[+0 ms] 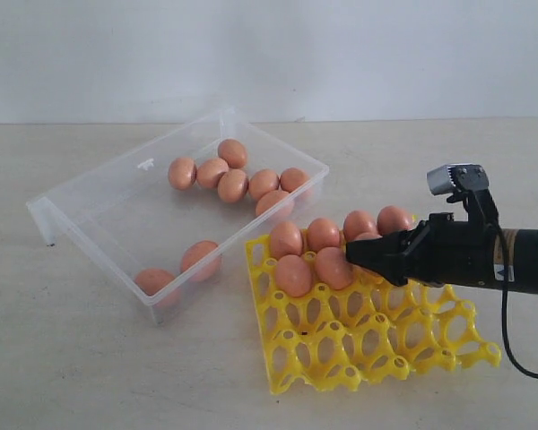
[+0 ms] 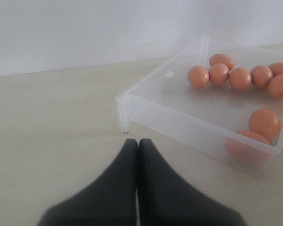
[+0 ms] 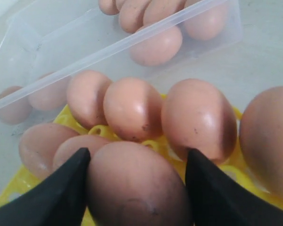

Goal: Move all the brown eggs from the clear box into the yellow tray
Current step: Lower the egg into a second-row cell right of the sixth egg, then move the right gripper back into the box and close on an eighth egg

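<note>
The clear box holds several brown eggs, most in a cluster at its far side and two at its near wall. The yellow tray stands beside it with several eggs in its far cups. My right gripper reaches in low over the tray's second row. In the right wrist view a brown egg fills the gap of my right gripper, with both black fingers against its sides. My left gripper is shut and empty, hanging over bare table near a corner of the clear box.
The near rows of the tray have open cups. The box's near wall stands just left of the tray's corner. A black cable hangs from the right arm. A pale wall runs behind the table.
</note>
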Available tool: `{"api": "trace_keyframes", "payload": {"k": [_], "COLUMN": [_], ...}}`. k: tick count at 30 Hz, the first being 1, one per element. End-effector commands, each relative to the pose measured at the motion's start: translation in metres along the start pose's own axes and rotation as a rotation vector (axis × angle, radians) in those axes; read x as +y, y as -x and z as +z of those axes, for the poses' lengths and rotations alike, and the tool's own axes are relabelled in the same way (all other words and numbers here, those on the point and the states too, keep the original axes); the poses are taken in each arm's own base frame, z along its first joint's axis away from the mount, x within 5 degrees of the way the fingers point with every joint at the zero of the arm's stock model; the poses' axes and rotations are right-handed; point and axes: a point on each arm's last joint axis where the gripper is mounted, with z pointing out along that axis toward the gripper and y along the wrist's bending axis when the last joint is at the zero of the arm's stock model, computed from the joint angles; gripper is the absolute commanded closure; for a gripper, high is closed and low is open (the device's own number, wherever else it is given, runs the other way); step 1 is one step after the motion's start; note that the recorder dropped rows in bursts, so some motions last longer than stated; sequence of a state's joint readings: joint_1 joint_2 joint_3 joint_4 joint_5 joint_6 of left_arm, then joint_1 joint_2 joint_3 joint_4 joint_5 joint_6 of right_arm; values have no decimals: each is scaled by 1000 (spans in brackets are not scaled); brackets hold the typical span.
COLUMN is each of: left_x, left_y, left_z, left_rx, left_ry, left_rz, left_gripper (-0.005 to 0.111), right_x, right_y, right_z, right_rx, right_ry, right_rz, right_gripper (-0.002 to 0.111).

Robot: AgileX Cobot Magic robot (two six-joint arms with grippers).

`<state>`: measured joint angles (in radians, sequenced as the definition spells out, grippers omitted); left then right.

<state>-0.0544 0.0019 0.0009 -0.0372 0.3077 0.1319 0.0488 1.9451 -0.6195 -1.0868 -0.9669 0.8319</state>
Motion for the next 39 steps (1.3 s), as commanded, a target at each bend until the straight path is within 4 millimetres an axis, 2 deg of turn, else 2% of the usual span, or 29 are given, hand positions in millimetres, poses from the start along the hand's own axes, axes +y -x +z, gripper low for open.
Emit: {"api": "trace_keyframes", "payload": {"k": [1, 5, 8, 22, 29, 35, 37, 39], "left_x": [0, 0, 0, 0, 0, 0, 0, 0], "left_y": [1, 1, 1, 1, 1, 1, 1, 1], "left_z": [0, 0, 0, 0, 0, 0, 0, 0], "left_rx": [-7, -7, -7, -9, -7, -7, -7, -7], "left_ry": [5, 5, 5, 5, 5, 5, 5, 5], "left_rz": [1, 1, 1, 1, 1, 1, 1, 1], "left_gripper": [111, 111, 111, 111, 111, 111, 111, 111], "right_x": [-2, 1, 3, 7, 5, 21, 32, 48], "right_y": [-1, 2, 5, 13, 41, 70, 85, 101], "right_z": [1, 1, 1, -1, -11, -29, -38, -46], "right_rx": [9, -22, -52, -127, -345, -500, -550, -594], "right_ry": [-32, -1, 31, 58, -27, -9, 6, 45], "right_rz": [-25, -25, -25, -11, 16, -53, -99, -134], "right_gripper": [86, 60, 52, 52, 52, 52, 57, 69]}}
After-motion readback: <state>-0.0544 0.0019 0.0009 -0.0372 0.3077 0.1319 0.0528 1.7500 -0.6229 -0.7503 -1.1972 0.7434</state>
